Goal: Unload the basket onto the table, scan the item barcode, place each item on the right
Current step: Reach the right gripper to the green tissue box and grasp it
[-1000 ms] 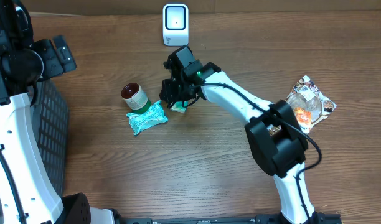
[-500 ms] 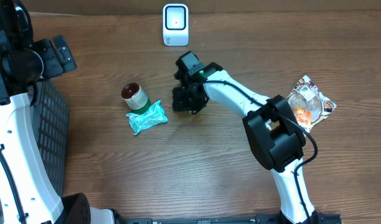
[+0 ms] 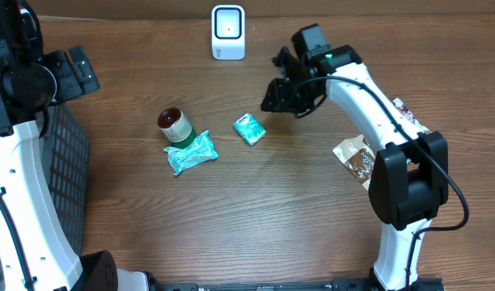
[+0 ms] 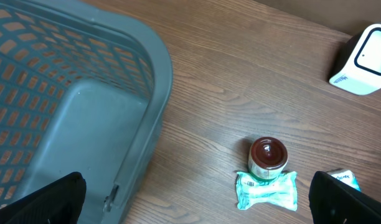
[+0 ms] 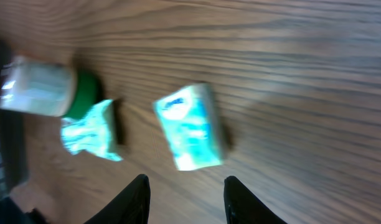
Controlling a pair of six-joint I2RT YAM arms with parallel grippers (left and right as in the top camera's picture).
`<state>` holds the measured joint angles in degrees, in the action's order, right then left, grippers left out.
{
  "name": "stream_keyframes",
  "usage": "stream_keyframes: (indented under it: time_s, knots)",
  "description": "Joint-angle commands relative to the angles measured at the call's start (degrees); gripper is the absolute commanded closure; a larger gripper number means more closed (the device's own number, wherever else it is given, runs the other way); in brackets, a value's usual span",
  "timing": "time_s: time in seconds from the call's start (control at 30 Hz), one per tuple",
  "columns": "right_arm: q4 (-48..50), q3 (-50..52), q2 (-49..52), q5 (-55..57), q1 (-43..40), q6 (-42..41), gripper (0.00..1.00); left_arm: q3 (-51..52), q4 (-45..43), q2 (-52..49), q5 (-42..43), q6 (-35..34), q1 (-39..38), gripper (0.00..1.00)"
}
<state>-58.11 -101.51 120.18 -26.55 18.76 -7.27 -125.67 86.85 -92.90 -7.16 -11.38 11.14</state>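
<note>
- Basket (image 4: 84,93): far left, idle.
- Left gripper (image 4: 197,186): fingers spread wide, holding nothing.
- Jar (image 3: 175,123) and green packet (image 3: 191,153): lying close together.
- Teal box (image 3: 249,129): we take this as the item. It lies free on the table, near the scanner (image 3: 228,32).
- Right gripper (image 5: 187,186): fingers apart, empty, clear of the box.
- Risk, as we judge it: an off-centre grasp pushes the box into the packet, or covers its barcode.

A small teal-and-white box (image 3: 249,129) lies flat on the wooden table (image 3: 312,202), turned at a slant. A white scanner (image 3: 228,31) with a dark-framed window stands upright near the far edge, well apart from the box.
</note>
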Motion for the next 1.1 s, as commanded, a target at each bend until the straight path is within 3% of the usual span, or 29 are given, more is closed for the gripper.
stream_keyframes:
  time_s: [0.0, 0.6, 0.8, 1.07]
  knots:
    - [0.90, 2.67, 2.82, 0.98, 0.39, 2.23, 0.60, -0.07, -0.11, -0.09, -0.52, 1.09, 0.09, 0.01]
    - [7.85, 7.50, 8.85, -4.81, 2.99, 1.14, 0.61, -0.09, -0.11, -0.09, -0.52, 1.09, 0.09, 0.00]
    - [9.90, 8.20, 10.91, -3.10, 3.15, -3.13, 0.62, -0.09, -0.11, -0.09, -0.52, 1.09, 0.09, 0.00]
    - [10.05, 8.24, 12.07, 0.50, 5.33, -7.56, 0.79, -0.09, -0.11, -0.09, -0.52, 1.09, 0.09, 0.00]
